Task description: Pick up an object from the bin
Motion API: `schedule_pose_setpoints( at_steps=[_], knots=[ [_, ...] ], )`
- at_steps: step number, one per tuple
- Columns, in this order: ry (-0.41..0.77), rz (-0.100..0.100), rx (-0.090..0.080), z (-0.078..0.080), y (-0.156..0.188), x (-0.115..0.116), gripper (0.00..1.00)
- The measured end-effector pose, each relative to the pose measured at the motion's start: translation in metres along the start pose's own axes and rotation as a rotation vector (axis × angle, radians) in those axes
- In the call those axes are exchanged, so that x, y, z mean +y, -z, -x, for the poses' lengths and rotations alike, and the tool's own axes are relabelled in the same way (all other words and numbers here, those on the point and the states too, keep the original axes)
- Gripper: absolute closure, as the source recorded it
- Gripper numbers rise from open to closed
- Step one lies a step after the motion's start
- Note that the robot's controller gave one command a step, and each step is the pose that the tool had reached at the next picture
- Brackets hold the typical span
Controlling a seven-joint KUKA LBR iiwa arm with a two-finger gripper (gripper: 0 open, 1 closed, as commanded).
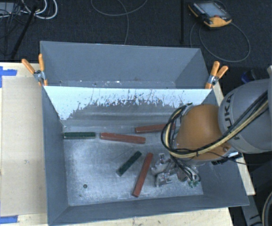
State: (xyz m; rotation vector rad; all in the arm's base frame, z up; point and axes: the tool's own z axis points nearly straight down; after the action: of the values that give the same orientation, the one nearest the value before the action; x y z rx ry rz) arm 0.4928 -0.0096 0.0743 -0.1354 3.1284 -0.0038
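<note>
Gripper (166, 174) sits low over the near right floor of the bin (86, 173); we cannot tell whether it is open or closed. Just left of it lies a reddish-brown stick (142, 174), then a dark green stick (129, 163); further sticks (122, 138) lie toward the back wall

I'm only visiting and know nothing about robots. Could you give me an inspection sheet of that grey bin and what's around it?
Surface: grey metal bin, floor speckled.
Job's things: five sticks on the bin floor: left green stick, long red-brown stick, back red-brown stick partly behind the arm, slanted green stick, slanted red-brown stick.
Clutter: nothing seen.
Gripper: gripper low in the bin's right part, beside the slanted red-brown stick.
Cables: wrist cables loop round the orange wrist cover; floor cables lie behind the bin.
Surroundings: dark floor; orange handheld device.
</note>
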Motion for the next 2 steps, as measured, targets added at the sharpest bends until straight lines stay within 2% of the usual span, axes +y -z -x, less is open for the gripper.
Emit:
schedule_pose_setpoints(
  at_steps=[2],
  knots=[
    [0.000, 0.000, 0.004, -0.0010, 0.0031, 0.0002, 1.00]
  ],
)
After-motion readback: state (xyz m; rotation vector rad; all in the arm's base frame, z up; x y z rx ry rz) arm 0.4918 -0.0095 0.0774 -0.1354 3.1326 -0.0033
